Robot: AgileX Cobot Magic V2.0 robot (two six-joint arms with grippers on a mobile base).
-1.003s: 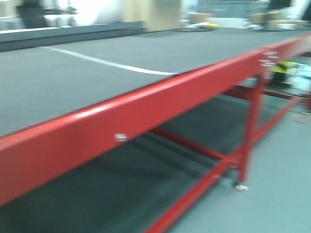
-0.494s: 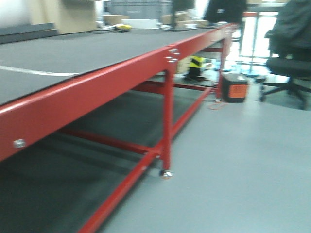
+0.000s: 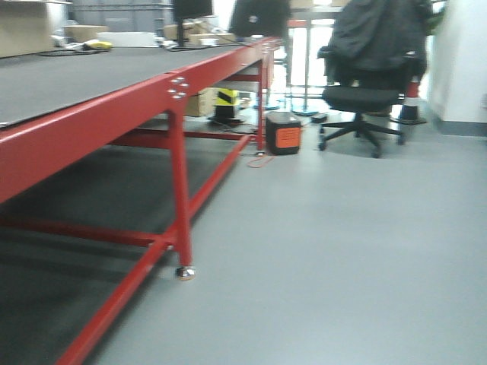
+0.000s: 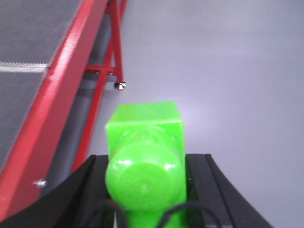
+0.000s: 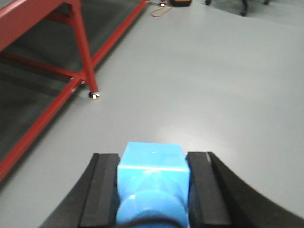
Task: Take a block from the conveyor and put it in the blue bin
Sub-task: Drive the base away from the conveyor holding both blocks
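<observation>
Right gripper (image 5: pixel 153 164) pinches the block (image 5: pixel 151 173), left gripper (image 4: pixel 146 164) a green block (image 4: pixel 145 126); conveyor (image 3: pixel 91 114) at frame left; grab done, bin unseen, placing remains.

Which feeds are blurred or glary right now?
Front view: soft all over, doorway behind the chair blown out. Left wrist view: green block out of focus up close. Right wrist view: block soft too, pale sheen on the floor.
</observation>
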